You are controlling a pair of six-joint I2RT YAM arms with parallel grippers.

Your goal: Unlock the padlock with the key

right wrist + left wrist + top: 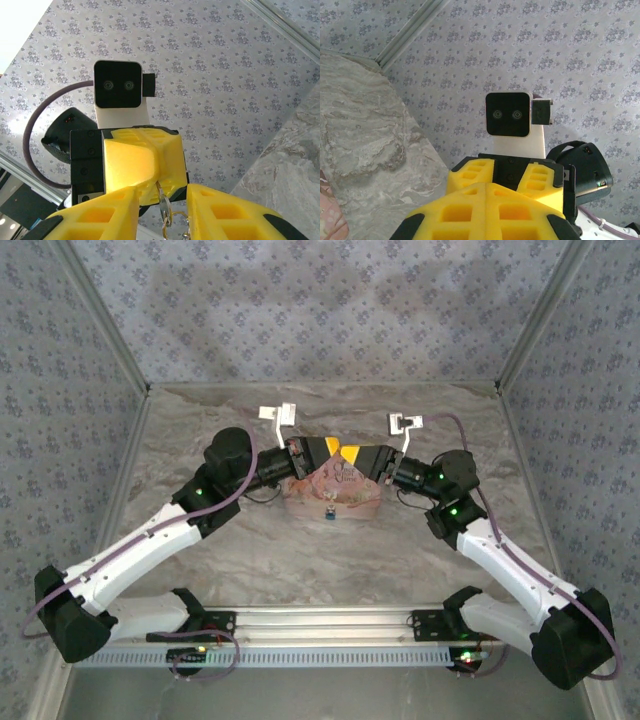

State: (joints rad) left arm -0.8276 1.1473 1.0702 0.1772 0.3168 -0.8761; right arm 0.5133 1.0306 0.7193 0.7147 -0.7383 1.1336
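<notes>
Yellow fingers (142, 162) of the left tool (333, 449) are pressed together on the key (164, 205). In the right wrist view I see its silvery metal and a small ring hanging below their tips. The right tool (349, 454) faces the left tool tip to tip above the pink box (300, 502). Its fingers stand apart, one on each side of the hanging key. The padlock (328, 511), a small blue item, lies at the near edge of the pink box, below both tools. The pink box rests on the marbled grey tabletop (400, 550), between the two arms.
</notes>
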